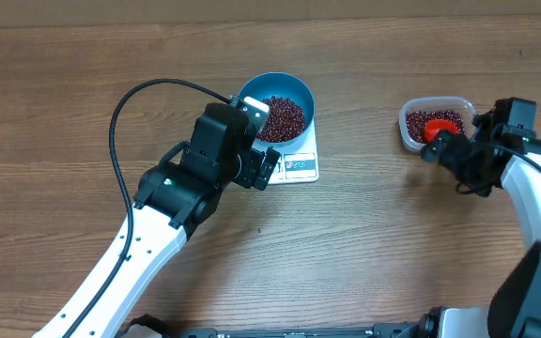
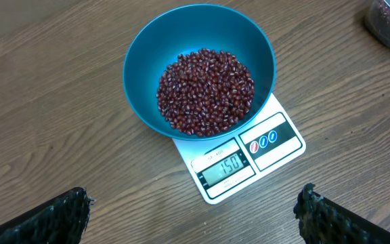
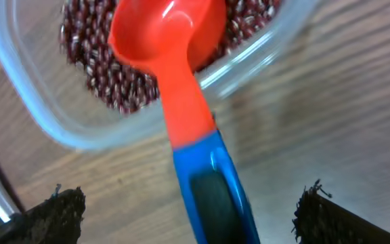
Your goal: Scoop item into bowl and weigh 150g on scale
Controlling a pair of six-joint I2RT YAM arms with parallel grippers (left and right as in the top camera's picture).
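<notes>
Blue bowl [image 2: 147,54] of red-brown beans [image 2: 205,91] sits on the white scale [image 2: 269,139], display reads 150. Left end effector [image 2: 191,217] hovers near the scale, wide open, empty. Well right of the scale is a clear tub [image 3: 39,115] with the red scoop [image 3: 181,102] head in it. Right end effector [image 3: 188,217] is spread wide either side of the scoop's blue handle, not gripping.

Both end effectors [image 2: 193,203] [image 3: 191,200], jaws wide apart
</notes>
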